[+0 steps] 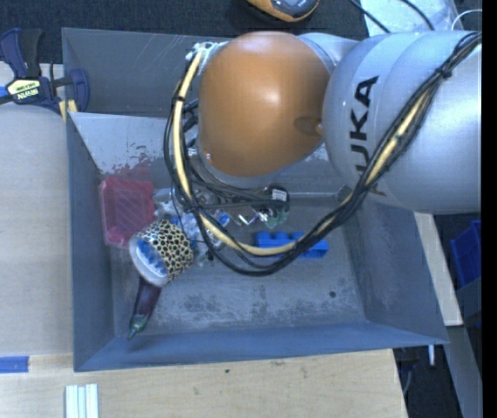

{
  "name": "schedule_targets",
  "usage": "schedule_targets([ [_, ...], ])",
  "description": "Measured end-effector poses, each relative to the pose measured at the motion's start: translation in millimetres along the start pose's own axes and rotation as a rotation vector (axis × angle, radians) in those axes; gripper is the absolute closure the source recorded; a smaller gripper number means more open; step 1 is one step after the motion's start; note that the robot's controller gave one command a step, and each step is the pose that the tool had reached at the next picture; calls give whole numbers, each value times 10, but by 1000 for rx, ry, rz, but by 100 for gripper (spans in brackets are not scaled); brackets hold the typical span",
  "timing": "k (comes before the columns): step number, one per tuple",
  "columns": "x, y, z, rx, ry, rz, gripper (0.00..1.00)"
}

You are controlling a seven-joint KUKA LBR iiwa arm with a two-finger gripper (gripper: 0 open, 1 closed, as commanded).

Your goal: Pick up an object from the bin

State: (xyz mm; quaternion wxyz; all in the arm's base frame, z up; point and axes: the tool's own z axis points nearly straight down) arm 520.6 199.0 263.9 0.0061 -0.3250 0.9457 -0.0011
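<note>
On the overhead camera I have the arm (405, 120) low over the back middle of the bin (87, 233), its orange cover (261, 103) behind and to the right of a leopard-spotted roll (165, 249). Nothing looks lifted, so I judge the whole pick is still to do. The cover hides the fingers; apart or together, I cannot tell. A pink pad (126, 207) lies by the left wall, a dark pen (144, 307) toward the lower-left corner, and a blue block (296, 244) mid-floor under the cables (177, 120).
</note>
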Motion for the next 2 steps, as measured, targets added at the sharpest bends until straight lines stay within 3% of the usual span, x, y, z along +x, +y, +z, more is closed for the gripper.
schedule_targets([
  [1,-5,72,858,2,-5,3,100],
  [2,182,269,288,0,-1,181,100],
])
